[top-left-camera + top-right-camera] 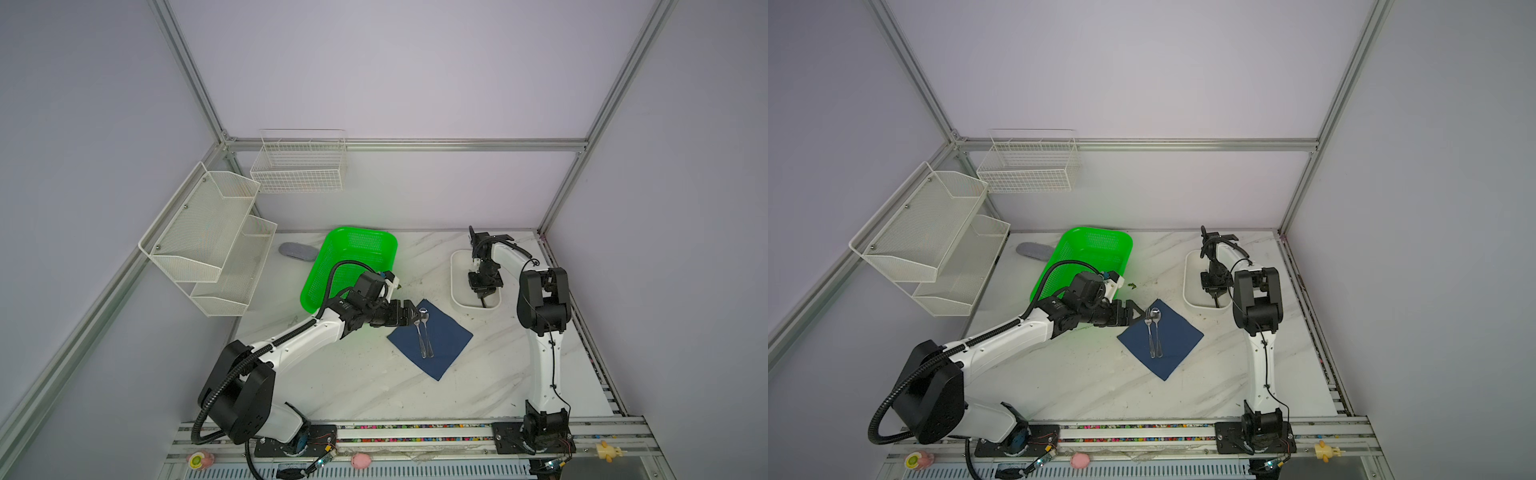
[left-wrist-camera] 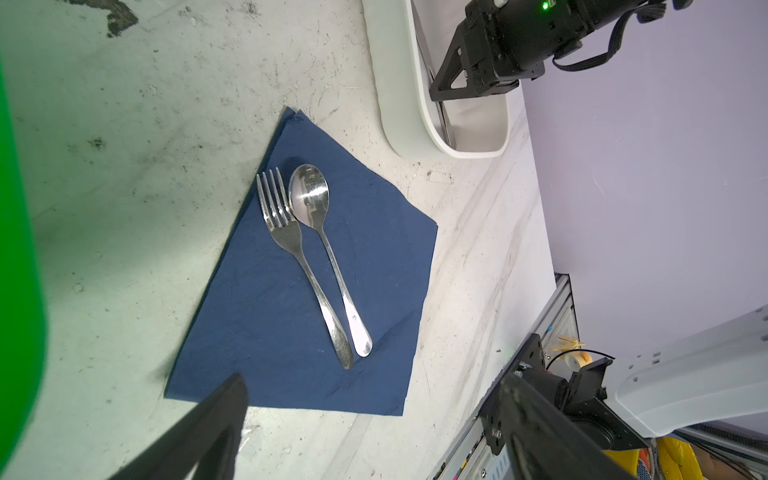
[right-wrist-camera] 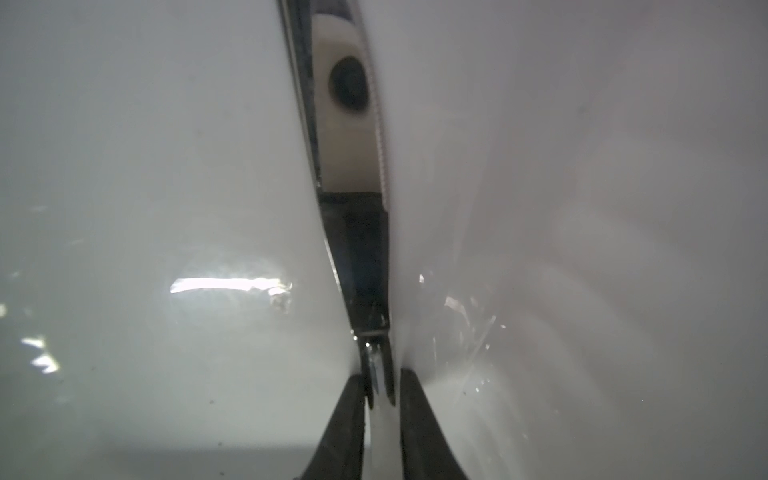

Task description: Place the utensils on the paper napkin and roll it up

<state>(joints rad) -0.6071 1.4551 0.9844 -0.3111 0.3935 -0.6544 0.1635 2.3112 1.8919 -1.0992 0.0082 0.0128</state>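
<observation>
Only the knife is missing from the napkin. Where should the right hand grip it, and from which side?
Its handle end, from straight above. The knife lies lengthwise at the foot of the white tray wall, so the right hand probably fits only astride the narrow handle, one finger on each side; a sideways approach would meet the wall.

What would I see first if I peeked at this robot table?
The bright green basket at the back left of the marble table jumps out first. Next comes the dark blue napkin in the middle, with a shiny fork and spoon lying side by side on it. On the right, the right end effector dips into the white tray, straddling a knife.
</observation>
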